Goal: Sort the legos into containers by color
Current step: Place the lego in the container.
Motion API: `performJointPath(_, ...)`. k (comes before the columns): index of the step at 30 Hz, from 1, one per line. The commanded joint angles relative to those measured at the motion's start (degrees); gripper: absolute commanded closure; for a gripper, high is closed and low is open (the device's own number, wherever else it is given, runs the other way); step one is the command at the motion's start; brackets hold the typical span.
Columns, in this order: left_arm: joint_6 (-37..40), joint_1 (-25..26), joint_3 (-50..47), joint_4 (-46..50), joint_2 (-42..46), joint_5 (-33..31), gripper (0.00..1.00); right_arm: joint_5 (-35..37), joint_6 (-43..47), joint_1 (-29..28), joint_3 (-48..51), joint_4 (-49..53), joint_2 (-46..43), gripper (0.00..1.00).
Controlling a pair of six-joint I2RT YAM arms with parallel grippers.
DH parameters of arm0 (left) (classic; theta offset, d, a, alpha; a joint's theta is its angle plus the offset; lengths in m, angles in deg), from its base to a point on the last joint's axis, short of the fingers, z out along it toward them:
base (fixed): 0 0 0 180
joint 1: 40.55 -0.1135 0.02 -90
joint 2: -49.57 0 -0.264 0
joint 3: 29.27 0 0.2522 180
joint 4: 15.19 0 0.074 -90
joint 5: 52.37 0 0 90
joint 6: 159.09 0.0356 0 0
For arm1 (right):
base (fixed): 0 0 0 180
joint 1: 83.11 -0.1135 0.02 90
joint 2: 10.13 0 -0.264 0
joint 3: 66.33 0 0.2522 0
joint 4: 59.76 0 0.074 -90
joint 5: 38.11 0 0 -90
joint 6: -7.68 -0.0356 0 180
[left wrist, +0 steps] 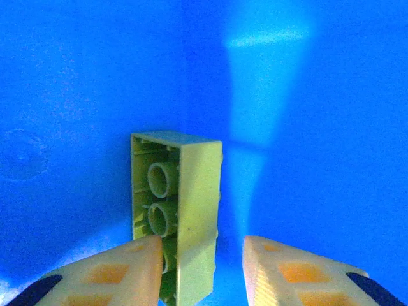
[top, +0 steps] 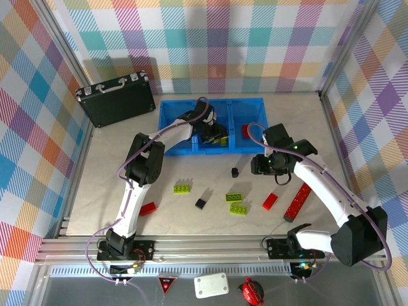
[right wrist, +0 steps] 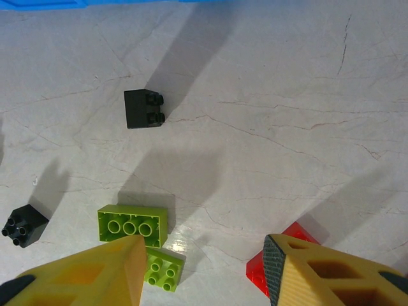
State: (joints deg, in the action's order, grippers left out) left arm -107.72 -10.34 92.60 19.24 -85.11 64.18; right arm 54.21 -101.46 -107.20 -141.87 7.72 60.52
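Left fingers (left wrist: 115,271) are spread and released, a lime-green brick (left wrist: 191,204) standing on edge between them, close against one, in the middle compartment of the blue bin (left wrist: 64,95); a careless withdrawal could drag it up and out. Farther off, the right fingers (right wrist: 89,274) hover spread and empty over the desk (right wrist: 287,127) above two lime bricks (right wrist: 132,224) and a red brick (right wrist: 287,245), black cubes (right wrist: 143,108) beyond; closing here would pinch nothing but air
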Motion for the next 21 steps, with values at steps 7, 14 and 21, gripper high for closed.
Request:
performJointPath(7,-2.7,-0.4,-2.8,-4.2,4.6,2.9,0.66,-0.9,-1.3,-0.4,-0.8,1.9,-2.1,0.47)
performJointPath(14,-2.7,-0.6,-4.1,-4.2,5.6,2.4,0.64,-0.9,-1.5,-0.4,-0.9,2.2,-2.4,0.47)
performJointPath(21,-1.3,-1.0,-5.3,-2.5,7.5,0.8,0.62,-1.1,-1.7,-0.4,-0.8,2.3,-2.7,0.47)
